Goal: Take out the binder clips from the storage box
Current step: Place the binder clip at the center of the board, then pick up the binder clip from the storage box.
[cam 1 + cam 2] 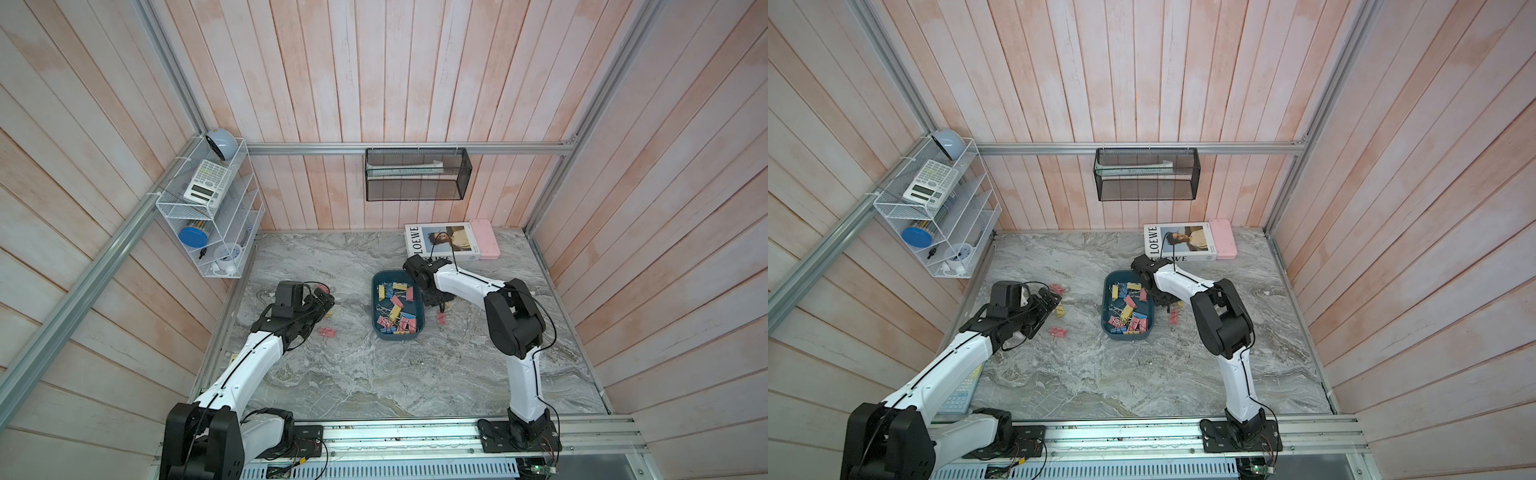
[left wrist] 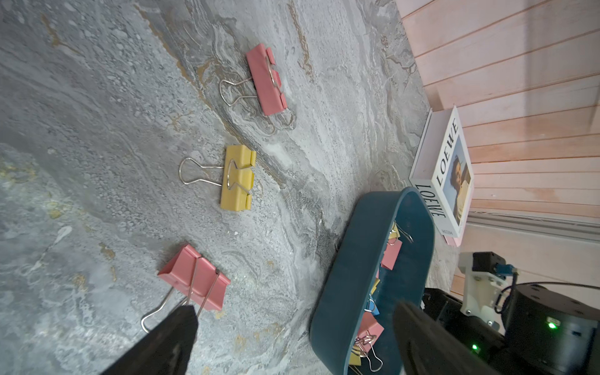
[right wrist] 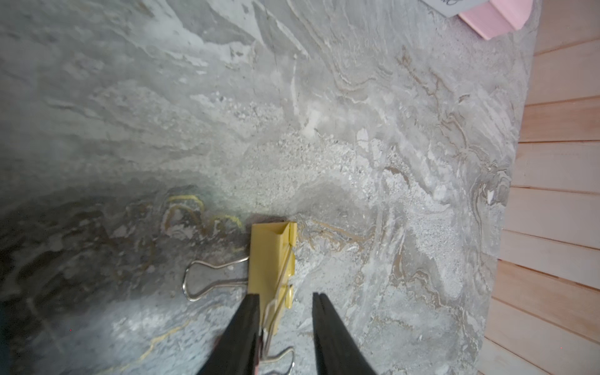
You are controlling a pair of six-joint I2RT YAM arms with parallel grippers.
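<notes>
Fingers of your right gripper point(image 3: 286, 296) stand parted low over the marble table point(image 3: 324, 130) and clamp nothing. A yellow clip point(image 3: 269, 259) lies flat on the stone, its body touching 1 finger and 1 wire handle reaching in between the 2, so I read this as a set-down on the right of the storage box point(image 1: 399, 337). From that gripper the box lies just beside, toward your left arm, with its long axis running from the robot's side toward the back wall. To go back in, you would lift clear of the yellow clip and swing a short way left over the box's right wall. Your left gripper point(image 2: 295, 308) is spread wide and empty too, on the other side of the box, with 3 clips on the table before it. A pink clip point(image 2: 194, 279) is at 1 fingertip, though I cannot tell whether it touches. A second yellow clip point(image 2: 237, 178) lies beyond it and another pink clip point(image 2: 266, 79) farther out. In both top views the right arm is closer to the box than the left, but the next pick looks like the left arm's. Inside the box the binder clips point(image 1: 395, 309) lie heaped, pink, yellow and blue with handles tangled, covering most of the floor. By my judgement most of the job remains. A lone pink clip point(image 1: 441, 318) lies on the table right of the box.
</notes>
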